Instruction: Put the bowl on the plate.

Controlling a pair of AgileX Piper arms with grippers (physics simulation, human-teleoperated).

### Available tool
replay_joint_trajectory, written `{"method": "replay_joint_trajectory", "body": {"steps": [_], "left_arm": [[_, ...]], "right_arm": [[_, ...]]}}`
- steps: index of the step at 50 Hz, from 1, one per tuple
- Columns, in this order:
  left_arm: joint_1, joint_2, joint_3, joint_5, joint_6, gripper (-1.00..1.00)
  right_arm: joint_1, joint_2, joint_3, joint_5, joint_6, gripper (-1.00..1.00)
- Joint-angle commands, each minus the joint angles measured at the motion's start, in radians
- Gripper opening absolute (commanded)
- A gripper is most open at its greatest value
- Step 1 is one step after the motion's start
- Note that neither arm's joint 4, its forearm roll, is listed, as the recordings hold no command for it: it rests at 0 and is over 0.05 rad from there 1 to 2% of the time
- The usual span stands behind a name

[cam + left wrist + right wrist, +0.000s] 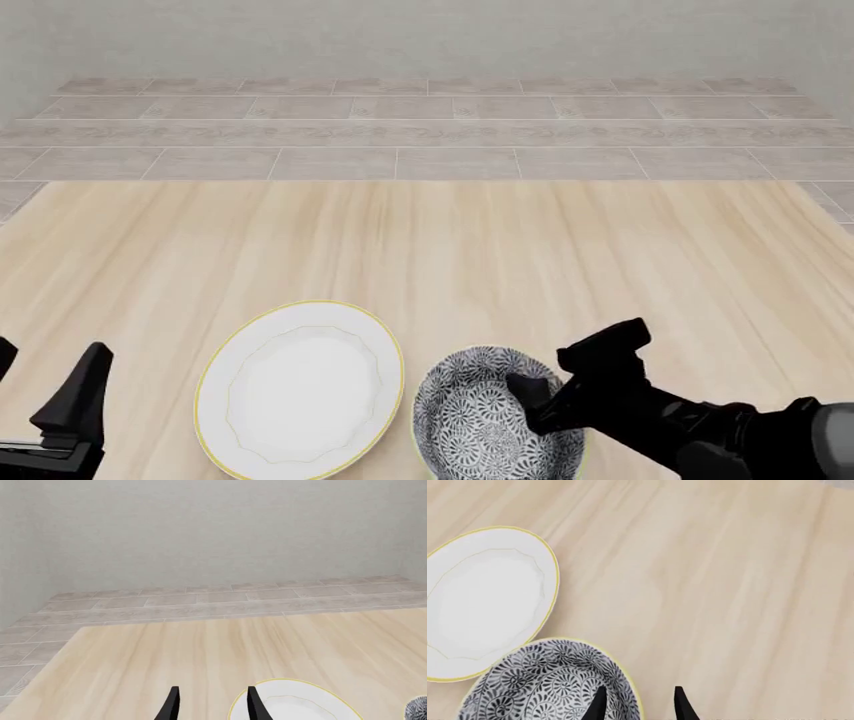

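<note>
Bowl sits on the desk just beside the plate. Right tool straddles its rim, fingers parted; left tool hangs open.

Pale wood on the table, long soft grain streaks, a smooth matt finish with no glare. The plate looks like glazed white ceramic, smooth, with a thin yellow-gold painted rim. The bowl looks ceramic too, its inside covered in a dense grey-and-white floral print, the rim pale. The right gripper is black and matt, like hard plastic. Beyond the table, a floor of dull beige stone-like tiles.
</note>
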Motion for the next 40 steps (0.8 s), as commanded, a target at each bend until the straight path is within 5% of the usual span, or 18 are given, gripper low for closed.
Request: {"method": "replay_joint_trajectory", "body": {"steps": [1,2,5,7,10,16,28,40], "left_arm": [[-0.001,0.002,0.0,-0.003,0.001,1.0],[0.0,0.003,0.0,-0.004,0.002,1.0],[0.001,0.006,0.0,-0.008,0.002,1.0],[0.001,0.006,0.0,-0.008,0.001,1.0],[0.001,0.003,0.0,-0.005,0.002,1.0],[0.002,0.005,0.0,-0.007,0.002,1.0],[0.002,0.011,0.0,-0.012,0.004,1.0],[0.001,0.019,0.0,-0.019,0.004,1.0]], "right_arm": [[0.022,0.012,0.015,0.018,0.01,1.0],[0.01,-0.02,0.018,0.035,-0.014,-1.0],[-0.002,-0.095,0.028,0.067,-0.048,-1.0],[0.007,-0.14,0.029,0.093,-0.022,-1.0],[-0.078,-0.17,0.028,0.115,-0.121,-1.0],[-0.087,-0.218,0.015,0.156,-0.13,-1.0],[-0.117,-0.34,-0.11,0.384,-0.098,-1.0],[-0.121,-0.365,-0.195,0.491,-0.055,-1.0]]}}
